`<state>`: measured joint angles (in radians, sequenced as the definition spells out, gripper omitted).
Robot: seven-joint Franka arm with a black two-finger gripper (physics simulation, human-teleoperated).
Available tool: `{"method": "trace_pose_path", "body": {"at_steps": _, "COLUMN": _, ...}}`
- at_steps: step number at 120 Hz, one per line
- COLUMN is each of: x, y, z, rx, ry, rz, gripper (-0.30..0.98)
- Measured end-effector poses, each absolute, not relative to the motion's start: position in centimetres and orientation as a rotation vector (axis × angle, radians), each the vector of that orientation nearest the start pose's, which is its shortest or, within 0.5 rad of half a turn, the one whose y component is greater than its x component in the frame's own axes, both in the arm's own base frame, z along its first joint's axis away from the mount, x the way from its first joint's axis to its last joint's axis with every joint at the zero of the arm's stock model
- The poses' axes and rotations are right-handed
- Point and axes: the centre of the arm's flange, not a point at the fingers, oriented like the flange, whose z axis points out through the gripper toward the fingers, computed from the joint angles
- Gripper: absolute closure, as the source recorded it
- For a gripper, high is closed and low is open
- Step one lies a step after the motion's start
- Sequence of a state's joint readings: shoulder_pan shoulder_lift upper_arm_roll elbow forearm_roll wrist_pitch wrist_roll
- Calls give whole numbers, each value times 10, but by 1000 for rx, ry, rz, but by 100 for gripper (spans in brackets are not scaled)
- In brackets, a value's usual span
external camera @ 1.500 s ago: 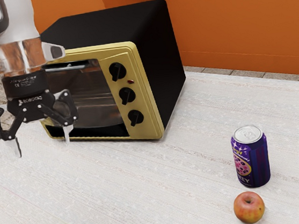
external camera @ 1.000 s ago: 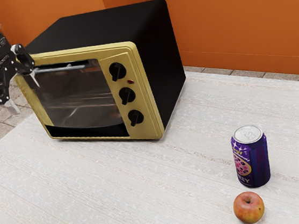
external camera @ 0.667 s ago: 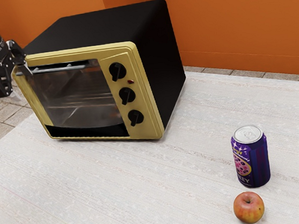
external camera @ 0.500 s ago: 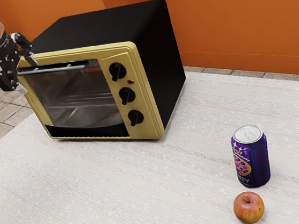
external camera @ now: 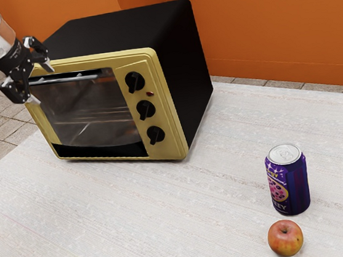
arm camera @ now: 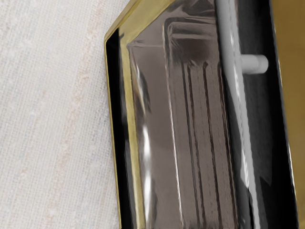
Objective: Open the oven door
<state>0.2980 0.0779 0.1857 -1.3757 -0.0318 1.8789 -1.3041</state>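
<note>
At the exterior view's near right, an apple (external camera: 285, 238) sits just before a can (external camera: 288, 180). Farther back, at the exterior view's left, the open gripper (external camera: 42, 84) seemingly straddles the handle (external camera: 79, 77) on the shut door (external camera: 89, 116) of the oven (external camera: 123, 31).

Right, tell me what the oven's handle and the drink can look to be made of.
Handle: probably metal, smooth satin grey, with bright streaks along the bar. Can: likely thin aluminium, glossy purple print below a bare silvery lid.
</note>
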Motion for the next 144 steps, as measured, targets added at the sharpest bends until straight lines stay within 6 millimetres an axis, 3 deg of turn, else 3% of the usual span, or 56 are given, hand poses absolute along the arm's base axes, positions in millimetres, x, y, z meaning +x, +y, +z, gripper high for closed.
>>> {"method": "trace_pose_path", "body": {"at_steps": 48, "x": 543, "y": 277, "z": 702, "rx": 1871, "ry": 2209, "rz": 604, "gripper": 0}}
{"method": "trace_pose_path", "body": {"at_steps": 144, "x": 558, "y": 279, "z": 671, "rx": 1900, "ry": 2170, "rz": 551, "gripper": 0}}
